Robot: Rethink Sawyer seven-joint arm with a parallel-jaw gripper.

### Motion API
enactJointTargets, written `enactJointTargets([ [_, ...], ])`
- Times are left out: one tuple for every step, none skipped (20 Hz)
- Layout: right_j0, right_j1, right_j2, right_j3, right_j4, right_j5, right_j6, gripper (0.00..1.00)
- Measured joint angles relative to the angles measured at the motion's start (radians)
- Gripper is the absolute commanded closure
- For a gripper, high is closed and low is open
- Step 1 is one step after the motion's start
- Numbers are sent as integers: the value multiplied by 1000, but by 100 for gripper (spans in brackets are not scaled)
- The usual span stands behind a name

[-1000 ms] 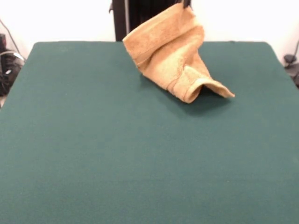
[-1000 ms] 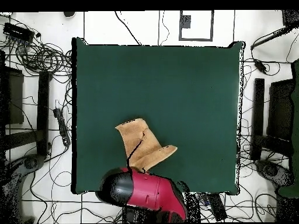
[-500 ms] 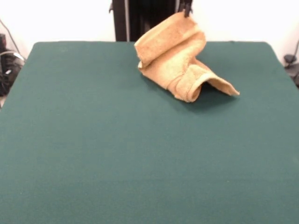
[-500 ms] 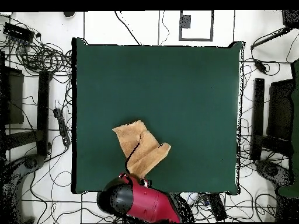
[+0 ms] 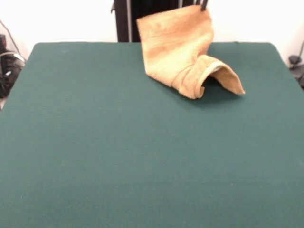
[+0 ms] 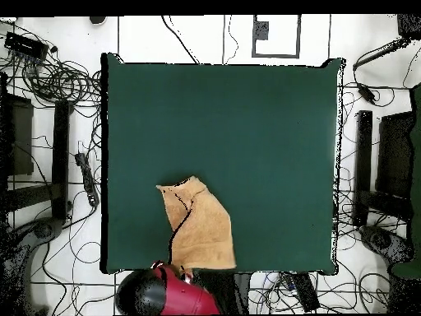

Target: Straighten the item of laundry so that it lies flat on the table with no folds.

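In the front view, you see the towel (image 5: pixel 183 50) hanging lifted at the far side of the table (image 5: pixel 118 152), toward 12 o'clock in the picture and a little right of centre. Its top corner is drawn up to the gripper (image 5: pixel 204 5), of which only dark tips show at the top edge, right at the cloth's upper right corner. The fingers appear pinched on that corner, though you can make out too little of them to judge how far apart they stand. The cloth falls in a broad sheet toward 7 o'clock from the held corner. Its lower end rests on the green top and curls over into a loose tube whose opening faces 4 o'clock, with a paler inner face showing inside the curl.

In the overhead view, you find the towel (image 6: pixel 200 230) near the table's (image 6: pixel 247 123) 6 o'clock edge, left of centre. It spreads from a ragged upper end at about 11 o'clock down to a wider lower end that reaches the table's edge. The red and black arm (image 6: pixel 164 296) sits just beyond that edge at 6 o'clock, touching the cloth's lower left corner. The gripper itself is hidden under the arm here.
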Motion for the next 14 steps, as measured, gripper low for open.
enactJointTargets([
  [11,-2,-2,2,1,4,9,100],
  [25,-6,-6,5,2,11,22,100],
  [36,-8,-10,7,2,18,31,100],
  [61,-15,-21,11,2,38,51,100],
  [71,-19,-26,13,2,48,59,100],
  [84,-26,-32,14,2,64,70,100],
  [112,-46,-53,16,2,115,95,100],
  [118,-52,-58,16,2,130,101,100],
  [126,-61,-67,16,2,154,110,100],
  [126,-68,-73,17,2,173,115,100],
  [126,-76,-80,17,2,192,120,100],
  [119,-79,-81,18,1,198,120,100],
  [112,-79,-80,20,2,198,120,100],
  [90,-76,-77,24,2,190,120,100],
])
